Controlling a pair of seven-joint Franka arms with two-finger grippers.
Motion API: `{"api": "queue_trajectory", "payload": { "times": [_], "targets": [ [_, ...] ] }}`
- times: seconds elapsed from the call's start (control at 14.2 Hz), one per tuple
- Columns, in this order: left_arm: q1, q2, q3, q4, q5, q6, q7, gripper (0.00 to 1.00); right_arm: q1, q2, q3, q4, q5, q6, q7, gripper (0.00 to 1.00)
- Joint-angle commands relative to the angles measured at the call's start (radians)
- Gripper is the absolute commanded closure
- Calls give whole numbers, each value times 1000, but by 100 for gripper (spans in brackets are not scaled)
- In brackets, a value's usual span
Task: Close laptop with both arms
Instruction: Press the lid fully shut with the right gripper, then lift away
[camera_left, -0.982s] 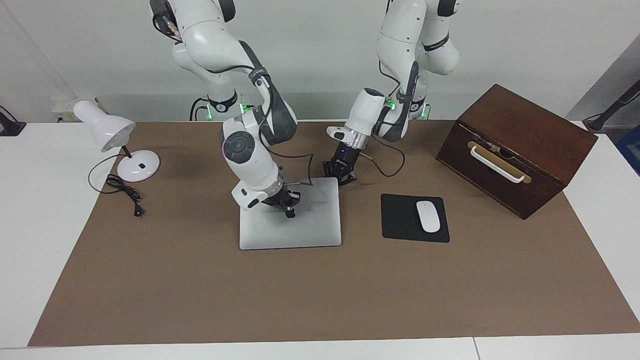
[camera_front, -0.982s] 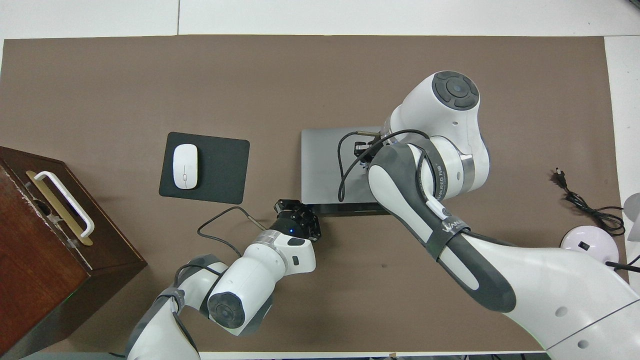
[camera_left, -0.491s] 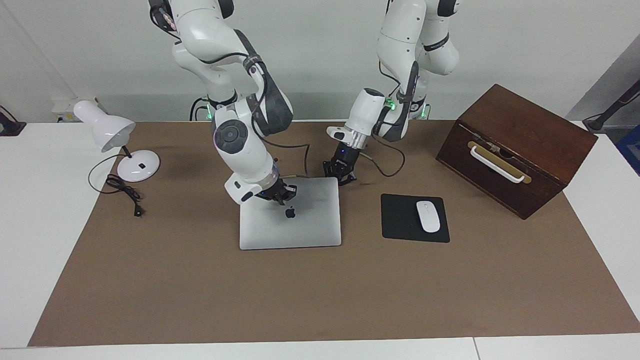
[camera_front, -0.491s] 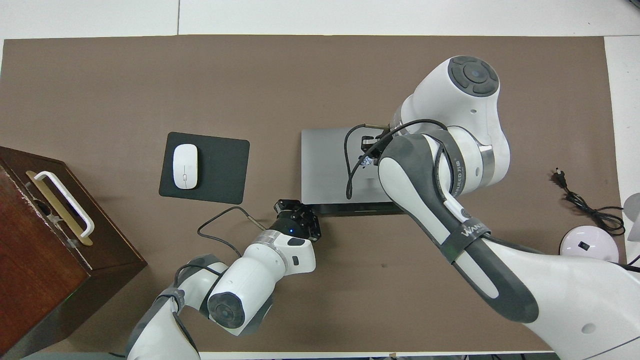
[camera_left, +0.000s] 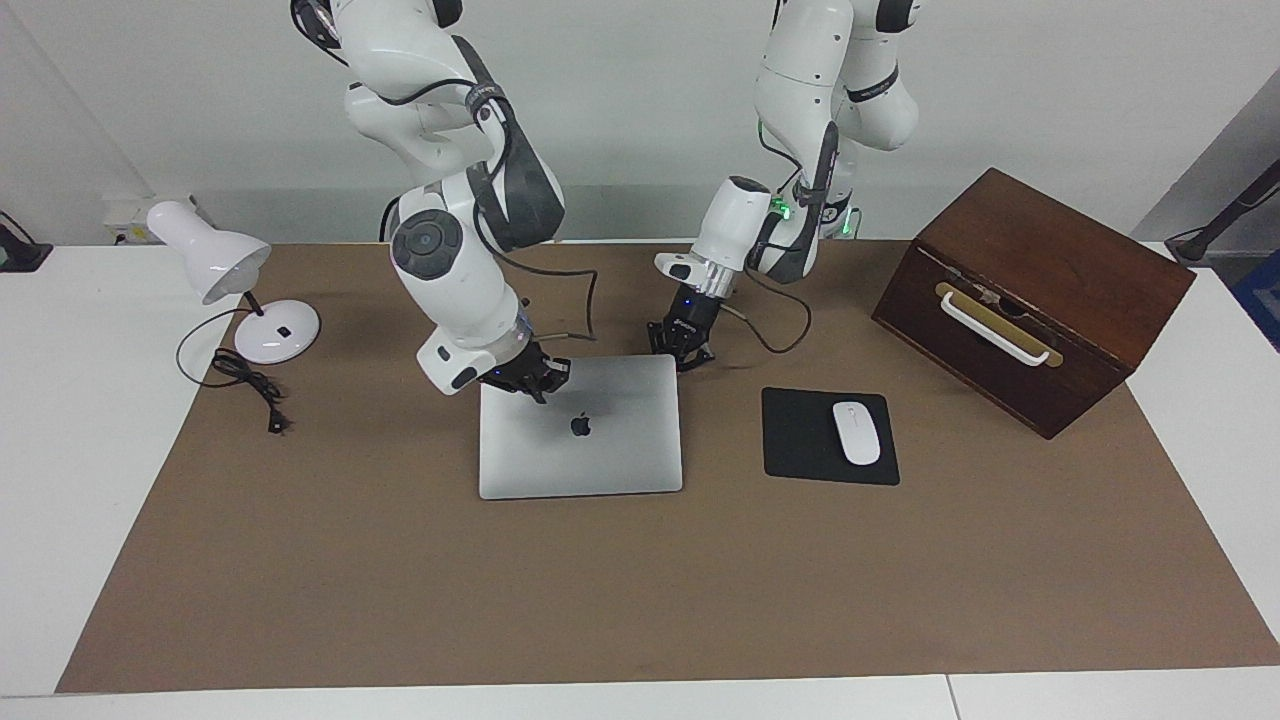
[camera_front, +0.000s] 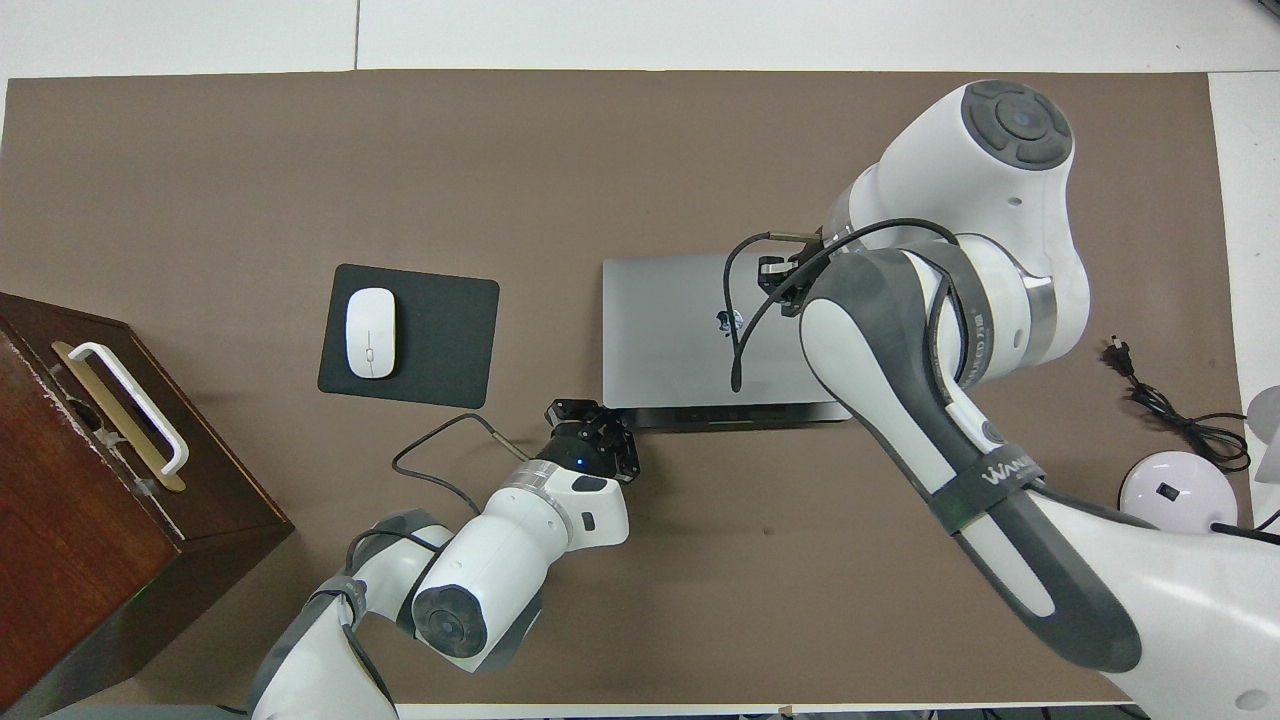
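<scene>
Laptop (camera_left: 580, 438) lies shut and flat on the brown table mat (camera_left: 640, 600), silver lid up with the dark apple logo (camera_left: 580, 425) showing, about midway between the two arms' ends of the table. From my remote seat I read the lid as fully down; in the overhead view only a thin dark strip shows along its edge nearest the robots.

I see the right gripper (camera_left: 537, 384) over the laptop, toward the right arm's end of the table. Its tips point down at the lid; I cannot tell whether they touch the metal, and I cannot tell how its fingers stand. In the overhead view the right arm's (camera_front: 930, 380) wrist and forearm cover most of that gripper.

The left gripper (camera_left: 684, 352) sits low at the laptop's near corner, on the side toward the mouse pad. It looks to be just beside or against the laptop's edge; I cannot say which, nor whether its fingers are spread or pressed together. The left arm (camera_front: 510, 560) reaches in from its own base with a black cable looping beside the wrist.

A black mouse pad (camera_left: 828, 437) with a white mouse (camera_left: 856, 432) on it lies beside the laptop, toward the left arm's end. A brown wooden box (camera_left: 1030, 295) with a white handle stands at that end. A white desk lamp (camera_left: 235, 290) stands at the right arm's end.
</scene>
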Motion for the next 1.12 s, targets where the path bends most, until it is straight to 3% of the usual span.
{"api": "queue_trajectory", "payload": {
  "times": [0.0,0.77,1.05],
  "targets": [
    [2,17,17,-71,-13,-25,-24,100,-6,-25,-15,15,-45,-34,-58,100],
    [-6,-165,16,-154,-13,-90,-144,100,-12,-79,-67,46,-160,-40,-190,100],
    [5,-340,19,-151,-13,-351,-169,100,-16,-120,-114,46,-207,-45,-261,100]
  ]
}}
